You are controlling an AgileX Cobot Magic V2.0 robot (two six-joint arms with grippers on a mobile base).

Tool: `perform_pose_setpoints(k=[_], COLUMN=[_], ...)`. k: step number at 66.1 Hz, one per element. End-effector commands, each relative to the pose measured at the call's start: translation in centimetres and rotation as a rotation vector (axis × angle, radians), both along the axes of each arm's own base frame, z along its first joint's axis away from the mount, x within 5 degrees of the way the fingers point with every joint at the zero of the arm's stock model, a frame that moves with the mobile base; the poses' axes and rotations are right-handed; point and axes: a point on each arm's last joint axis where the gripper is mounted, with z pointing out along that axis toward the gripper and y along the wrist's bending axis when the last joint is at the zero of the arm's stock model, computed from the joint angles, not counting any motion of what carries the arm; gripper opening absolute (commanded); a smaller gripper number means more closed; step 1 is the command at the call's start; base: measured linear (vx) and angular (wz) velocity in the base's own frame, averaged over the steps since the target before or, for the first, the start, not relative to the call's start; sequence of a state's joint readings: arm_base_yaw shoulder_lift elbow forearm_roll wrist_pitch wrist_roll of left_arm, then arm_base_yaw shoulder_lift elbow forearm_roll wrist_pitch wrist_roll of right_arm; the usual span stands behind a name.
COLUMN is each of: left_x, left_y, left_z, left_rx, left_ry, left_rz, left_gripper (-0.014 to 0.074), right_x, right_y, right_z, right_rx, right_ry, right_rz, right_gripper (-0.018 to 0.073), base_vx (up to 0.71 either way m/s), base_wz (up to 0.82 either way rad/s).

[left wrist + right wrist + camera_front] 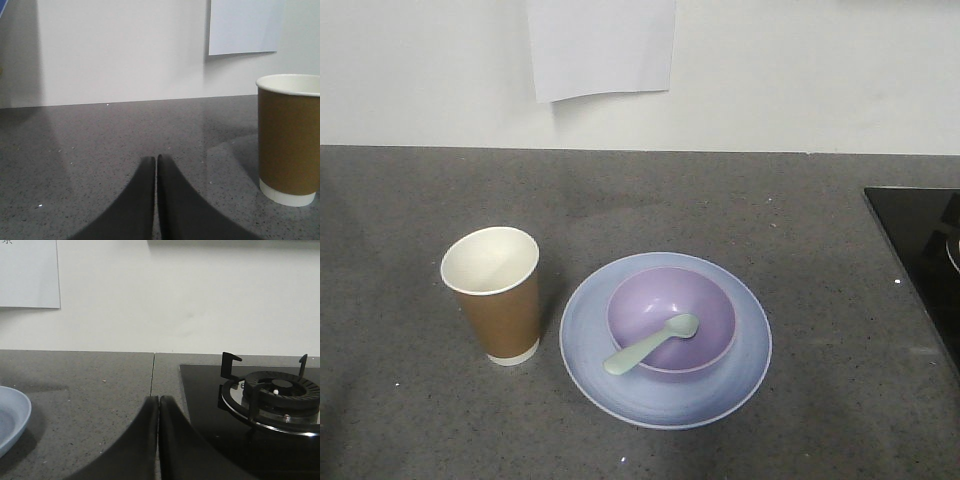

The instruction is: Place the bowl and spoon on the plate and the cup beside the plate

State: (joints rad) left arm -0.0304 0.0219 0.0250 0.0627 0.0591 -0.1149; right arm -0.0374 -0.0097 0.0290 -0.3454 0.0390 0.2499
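Observation:
In the front view the pale blue plate [740,375] lies on the grey counter with the lavender bowl [700,300] standing in its middle. The mint-green spoon [652,345] rests in the bowl, its handle over the near-left rim. The brown paper cup [502,310] stands upright just left of the plate, apart from it. Neither arm shows in the front view. My left gripper [156,159] is shut and empty, low over the counter, with the cup [287,145] to its right. My right gripper [158,399] is shut and empty; the plate's rim [20,415] shows at the far left.
A black hob [920,240] lies at the counter's right side, with its gas burner [277,395] close to the right of my right gripper. A white wall with a paper sheet [602,45] backs the counter. A seam [152,372] runs across the counter.

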Motion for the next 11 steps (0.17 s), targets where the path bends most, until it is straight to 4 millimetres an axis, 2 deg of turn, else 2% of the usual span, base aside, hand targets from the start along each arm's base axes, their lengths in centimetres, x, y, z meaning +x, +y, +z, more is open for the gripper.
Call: perform_pose_setpoints(k=[1, 11], left_x=[0.15, 0.15], left_y=[-0.04, -0.04], left_z=[-0.48, -0.48], left_rx=[-0.02, -0.02], left_ry=[-0.027, -0.027], left_rz=[-0.004, -0.004], left_gripper=[-0.0007, -0.0007], right_x=[-0.06, -0.06], right_y=[0.22, 0.2], right_z=[0.25, 0.22], right_rx=[-0.016, -0.016], right_ry=[-0.07, -0.066], right_rz=[0.021, 0.019], right_gripper=[-0.0002, -0.0002], base_vx=[0.0, 0.0], base_wz=[0.0, 0.0])
